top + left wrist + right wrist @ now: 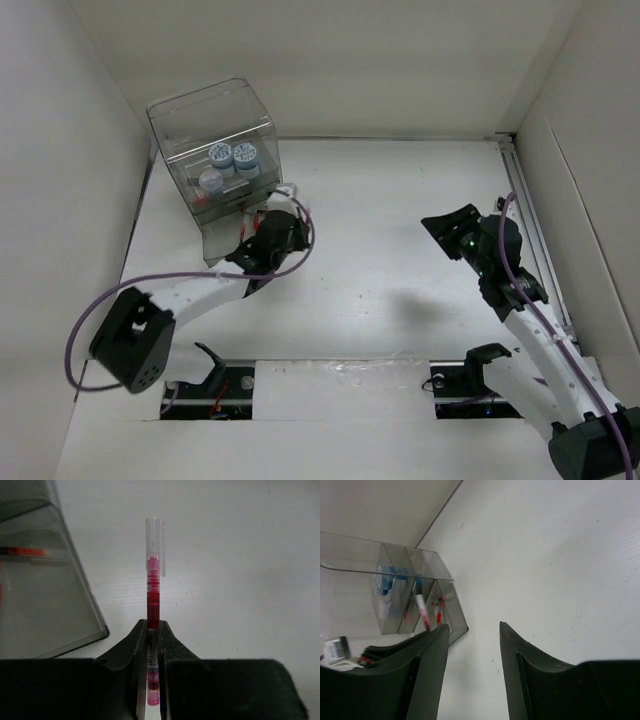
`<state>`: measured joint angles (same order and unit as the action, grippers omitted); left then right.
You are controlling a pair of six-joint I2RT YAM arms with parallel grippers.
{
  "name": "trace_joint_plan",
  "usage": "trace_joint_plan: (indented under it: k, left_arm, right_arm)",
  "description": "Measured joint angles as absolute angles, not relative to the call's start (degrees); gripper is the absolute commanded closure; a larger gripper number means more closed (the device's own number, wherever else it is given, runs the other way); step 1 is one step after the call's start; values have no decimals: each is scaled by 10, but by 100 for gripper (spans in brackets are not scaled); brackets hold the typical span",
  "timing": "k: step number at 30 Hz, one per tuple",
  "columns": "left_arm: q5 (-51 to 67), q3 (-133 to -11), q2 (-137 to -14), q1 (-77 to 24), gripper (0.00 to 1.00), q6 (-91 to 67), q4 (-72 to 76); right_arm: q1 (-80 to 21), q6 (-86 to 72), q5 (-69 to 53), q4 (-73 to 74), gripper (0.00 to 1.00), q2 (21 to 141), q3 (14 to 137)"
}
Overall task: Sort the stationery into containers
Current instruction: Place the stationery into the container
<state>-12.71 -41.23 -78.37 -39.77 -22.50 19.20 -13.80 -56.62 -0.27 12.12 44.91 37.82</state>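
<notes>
While left gripper (152, 627) clamps red pen (153, 592), organizer (45, 600) stands just beside.

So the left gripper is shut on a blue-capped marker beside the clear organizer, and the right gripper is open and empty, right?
No. The left wrist view shows the left gripper shut on a red pen with a clear cap, not a blue-capped marker. The rest holds: it is beside the clear organizer, and the right gripper is open and empty.
</notes>
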Motion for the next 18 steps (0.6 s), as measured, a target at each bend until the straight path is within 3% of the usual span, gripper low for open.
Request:
trace_joint_plan:
  k: [5, 12, 13, 17, 18]
  left_arm:
    - [-134, -384, -696, -300, 100, -273, 191]
    - [-138, -394, -730, -232, 97, -294, 163]
    - [-138, -403, -745, -232, 93, -293, 156]
    - [-142, -443, -801, -233, 57, -291, 132]
    - [-147, -447, -808, -233, 43, -292, 129]
  right_arm:
    - [-138, -568, -23, 117, 49, 462, 372]
    - [-144, -568, -36, 110, 49, 463, 369]
    - [-145, -568, -37, 110, 49, 463, 369]
    - [-147, -568, -39, 108, 49, 463, 369]
    - [-147, -568, -39, 107, 49, 464, 369]
